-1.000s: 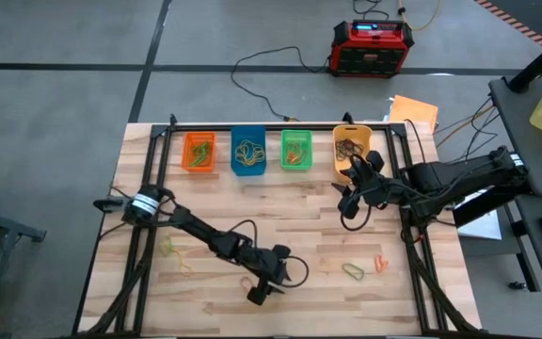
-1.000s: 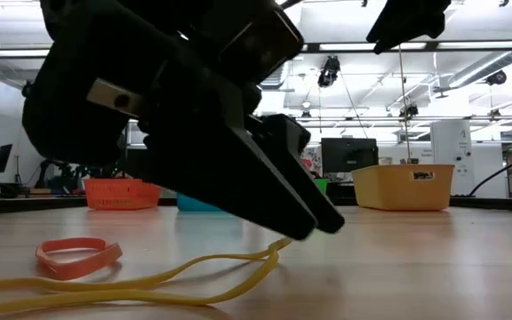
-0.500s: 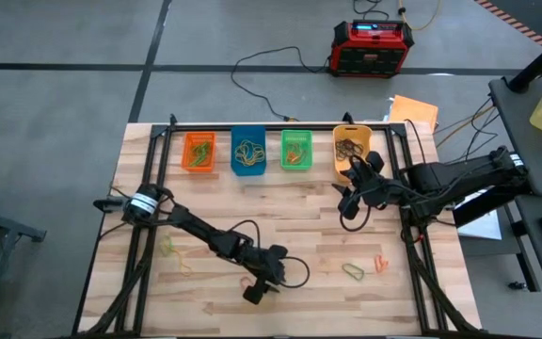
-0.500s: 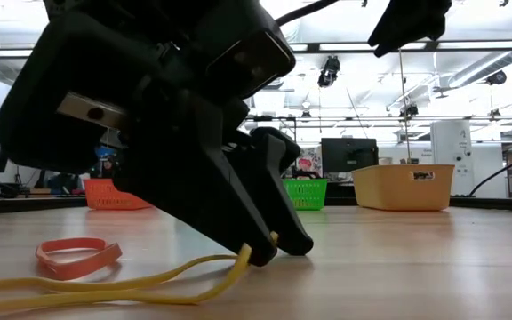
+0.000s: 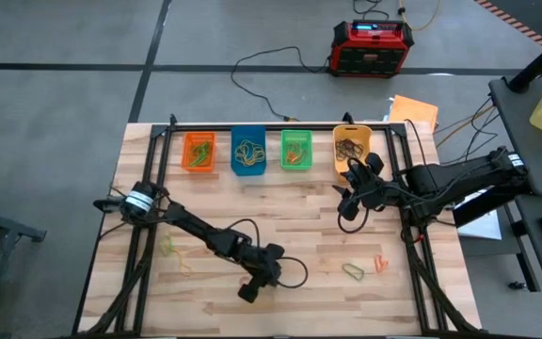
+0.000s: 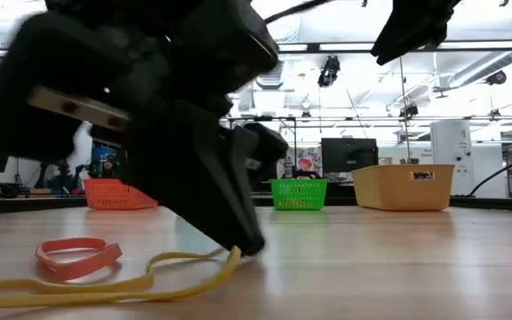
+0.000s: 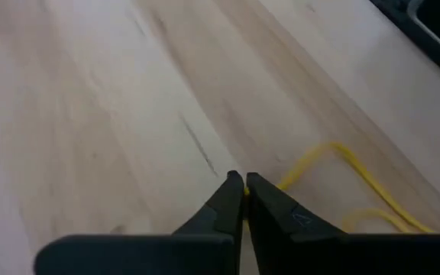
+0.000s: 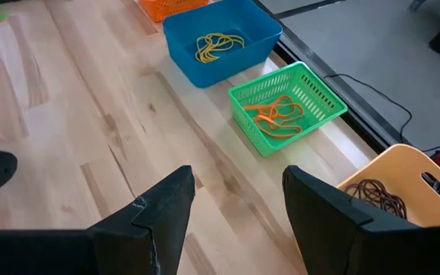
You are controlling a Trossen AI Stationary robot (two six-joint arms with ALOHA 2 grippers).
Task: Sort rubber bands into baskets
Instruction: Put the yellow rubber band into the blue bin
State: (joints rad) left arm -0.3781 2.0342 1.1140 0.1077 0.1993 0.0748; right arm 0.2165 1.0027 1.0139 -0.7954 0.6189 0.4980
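One yellow rubber band [image 7: 334,164] is pinched in my left tool [image 7: 243,189], low on the table [image 7: 90,114] for lifting; my right tool [image 8: 239,202] waits spread.

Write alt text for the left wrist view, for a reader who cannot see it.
The left gripper is closed on a yellow rubber band at the wooden table surface. The band trails away across the pale planks in a loose loop.

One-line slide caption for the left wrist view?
Left pincer shut on a yellow rubber band lying on the wooden table.
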